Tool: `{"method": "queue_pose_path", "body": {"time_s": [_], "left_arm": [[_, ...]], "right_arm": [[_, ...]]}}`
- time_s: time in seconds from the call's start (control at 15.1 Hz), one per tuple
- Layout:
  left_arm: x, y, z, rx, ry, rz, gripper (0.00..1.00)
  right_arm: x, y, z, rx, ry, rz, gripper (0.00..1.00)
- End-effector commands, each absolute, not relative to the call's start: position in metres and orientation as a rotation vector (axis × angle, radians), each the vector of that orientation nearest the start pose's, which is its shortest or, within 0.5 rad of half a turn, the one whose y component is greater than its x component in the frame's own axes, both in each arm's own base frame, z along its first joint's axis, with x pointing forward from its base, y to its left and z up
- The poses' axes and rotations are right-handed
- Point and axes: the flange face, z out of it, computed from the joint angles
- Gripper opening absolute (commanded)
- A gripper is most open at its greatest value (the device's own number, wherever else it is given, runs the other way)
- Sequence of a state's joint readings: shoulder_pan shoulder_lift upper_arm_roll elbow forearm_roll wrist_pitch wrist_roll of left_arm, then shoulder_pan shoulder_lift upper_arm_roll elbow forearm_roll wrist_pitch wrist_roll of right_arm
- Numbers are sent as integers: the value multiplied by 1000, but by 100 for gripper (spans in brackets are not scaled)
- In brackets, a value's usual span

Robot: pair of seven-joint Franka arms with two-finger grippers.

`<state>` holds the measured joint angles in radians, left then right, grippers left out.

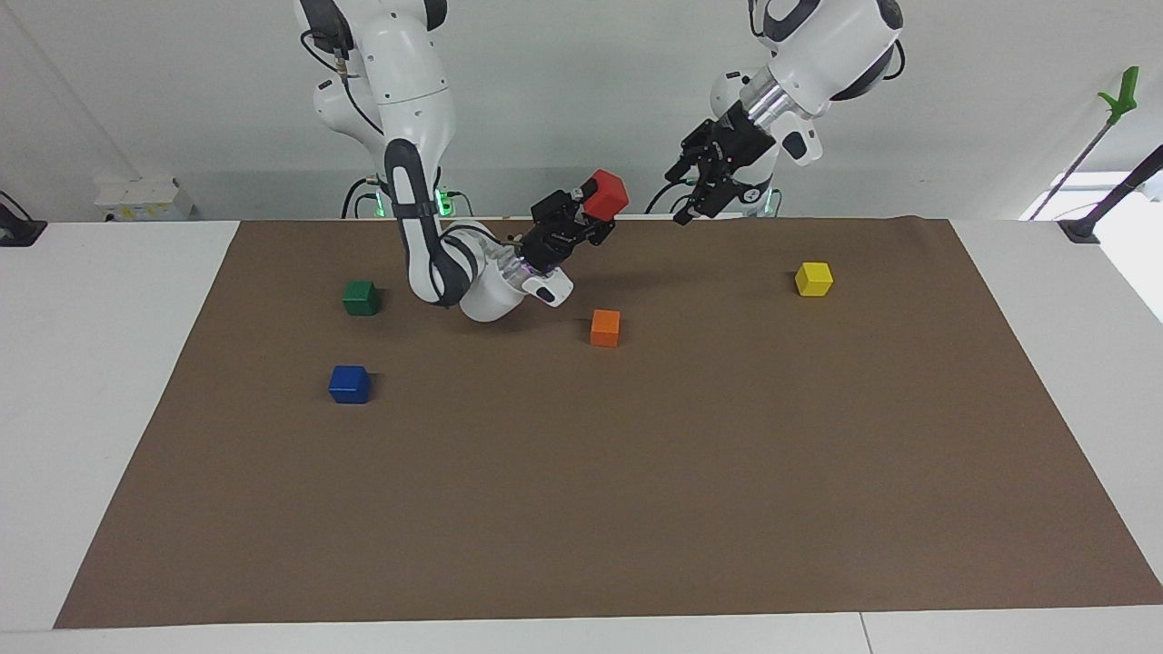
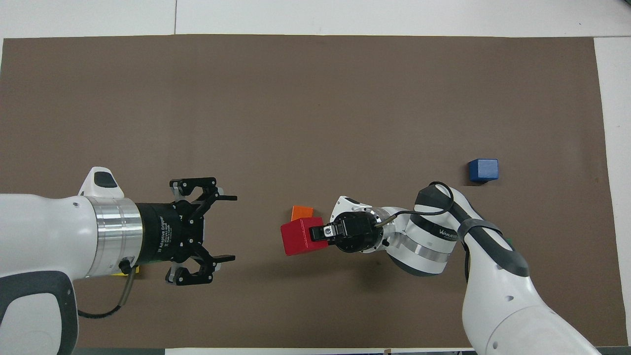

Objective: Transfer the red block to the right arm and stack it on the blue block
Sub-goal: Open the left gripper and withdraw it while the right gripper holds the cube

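My right gripper (image 1: pixel 592 216) is shut on the red block (image 1: pixel 607 193) and holds it in the air, tilted, over the middle of the brown mat; in the overhead view the red block (image 2: pixel 298 236) sits at the right gripper's (image 2: pixel 315 231) tip. My left gripper (image 1: pixel 680 195) is open and empty in the air, its jaws pointing at the red block with a clear gap between; it also shows in the overhead view (image 2: pixel 232 228). The blue block (image 1: pixel 349 384) lies on the mat toward the right arm's end, also visible from overhead (image 2: pixel 483 170).
An orange cube (image 1: pixel 605 327) lies on the mat just under the held block, partly covered from overhead (image 2: pixel 301 212). A green cube (image 1: pixel 361 297) lies nearer to the robots than the blue block. A yellow cube (image 1: pixel 813 278) lies toward the left arm's end. The brown mat (image 1: pixel 636 509) covers the table.
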<state>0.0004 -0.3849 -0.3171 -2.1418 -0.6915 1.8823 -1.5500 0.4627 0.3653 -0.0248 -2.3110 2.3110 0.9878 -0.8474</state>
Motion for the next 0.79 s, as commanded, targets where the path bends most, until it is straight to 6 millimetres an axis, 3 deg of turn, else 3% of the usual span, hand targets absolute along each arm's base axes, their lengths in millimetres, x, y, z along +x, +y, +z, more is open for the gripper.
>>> {"method": "queue_pose_path", "body": {"time_s": [0.0, 0.13, 0.26, 0.46, 0.59, 0.73], "left_arm": [[418, -185, 564, -2787, -2028, 401, 100], [427, -152, 560, -2865, -1774, 179, 100], [439, -110, 559, -2859, -1744, 171, 100], [445, -85, 560, -2885, -1716, 132, 100], [449, -76, 559, -2981, -1433, 22, 100], [456, -74, 558, -3076, -965, -49, 100]], "right_arm": [[445, 282, 349, -839, 47, 270, 0], [450, 266, 362, -866, 37, 304, 0], [459, 245, 374, -917, 47, 323, 0], [470, 206, 406, -1070, 85, 350, 0], [475, 178, 432, -1197, 102, 353, 0], [474, 160, 450, -1264, 100, 363, 0]]}}
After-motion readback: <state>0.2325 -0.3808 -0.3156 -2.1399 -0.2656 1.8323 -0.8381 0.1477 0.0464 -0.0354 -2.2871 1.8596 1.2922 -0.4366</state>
